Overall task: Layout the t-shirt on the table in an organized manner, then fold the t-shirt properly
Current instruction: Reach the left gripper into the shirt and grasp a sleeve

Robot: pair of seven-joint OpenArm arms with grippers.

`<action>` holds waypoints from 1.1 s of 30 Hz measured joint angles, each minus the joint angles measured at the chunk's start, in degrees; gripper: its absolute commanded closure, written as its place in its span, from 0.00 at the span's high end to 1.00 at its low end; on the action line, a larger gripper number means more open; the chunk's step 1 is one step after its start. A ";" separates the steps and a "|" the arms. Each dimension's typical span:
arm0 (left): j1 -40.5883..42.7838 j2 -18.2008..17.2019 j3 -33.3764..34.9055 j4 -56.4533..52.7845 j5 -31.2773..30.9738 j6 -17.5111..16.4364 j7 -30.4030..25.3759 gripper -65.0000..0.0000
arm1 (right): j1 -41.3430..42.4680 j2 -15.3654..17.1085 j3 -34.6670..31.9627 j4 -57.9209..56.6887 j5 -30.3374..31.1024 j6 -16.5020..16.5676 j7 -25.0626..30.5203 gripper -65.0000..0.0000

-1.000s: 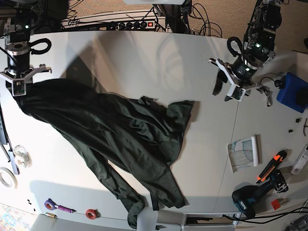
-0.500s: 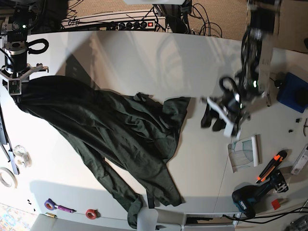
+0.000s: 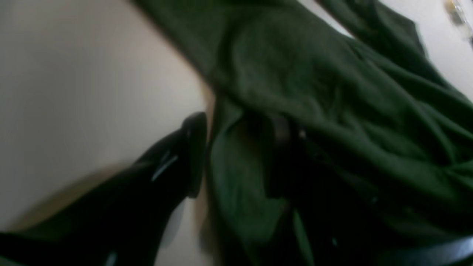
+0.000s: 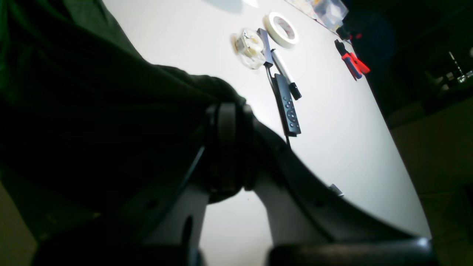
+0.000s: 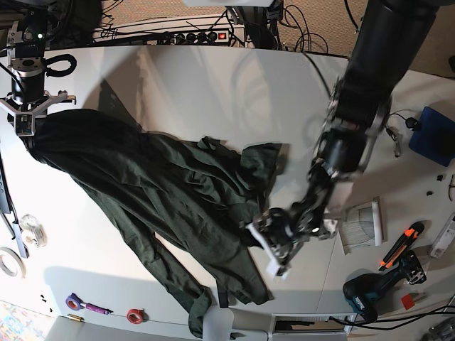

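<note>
T-shirt [image 5: 178, 192] lies crumpled diagonally across the table [image 5: 213, 92], far left to near centre. Right gripper [image 5: 25, 122] is clamped on its far-left corner. Left gripper [image 3: 236, 155] has jaws apart, straddling the right hem. Fabric looks soft, light and limp, so it will likely bunch; pinch corners or hems and pull taut.

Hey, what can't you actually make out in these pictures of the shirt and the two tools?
- Left tool: the left wrist view is blurred, so fine detail on the fingers is unclear.
- Right tool fingertips: right wrist view, buried in the dark cloth it grips.
- Shirt's lower end: base view, hidden behind a white part at the bottom edge.
- Remote button markings: right wrist view, too small.
</note>
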 measured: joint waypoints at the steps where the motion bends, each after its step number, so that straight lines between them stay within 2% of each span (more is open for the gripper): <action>1: -0.85 0.94 0.37 -2.32 0.72 1.03 -1.55 0.40 | 0.00 -0.02 0.00 0.00 0.00 0.02 0.00 0.00; 6: -1.79 3.91 0.57 -6.58 3.06 5.01 -5.25 0.40 | 0.02 -0.02 0.00 0.00 0.00 0.04 0.00 0.00; 17: -1.55 9.20 0.57 -6.58 4.13 2.99 -5.46 0.40 | 0.02 -0.02 0.00 0.00 0.02 0.04 0.04 0.00; 21: -1.18 9.42 0.57 -6.58 7.06 3.28 -5.40 0.40 | 0.00 -0.02 0.00 0.00 0.02 0.04 0.02 0.00; 30: -0.37 9.14 0.57 -6.58 7.15 3.45 -5.01 0.38 | 0.02 -0.04 0.00 0.00 0.02 0.04 0.46 0.00; 31: 0.07 9.14 0.57 -6.58 7.15 3.43 -5.25 0.36 | 0.02 -0.04 0.00 0.00 0.02 0.04 0.46 0.00; 32: 0.44 9.16 0.57 -6.49 7.13 3.41 -5.84 0.31 | 0.02 -0.02 0.00 0.00 0.02 0.04 0.46 0.00; 33: 0.63 9.18 0.57 -6.45 7.15 3.39 -5.95 0.19 | 0.02 -0.02 0.00 0.00 0.02 0.04 0.48 0.00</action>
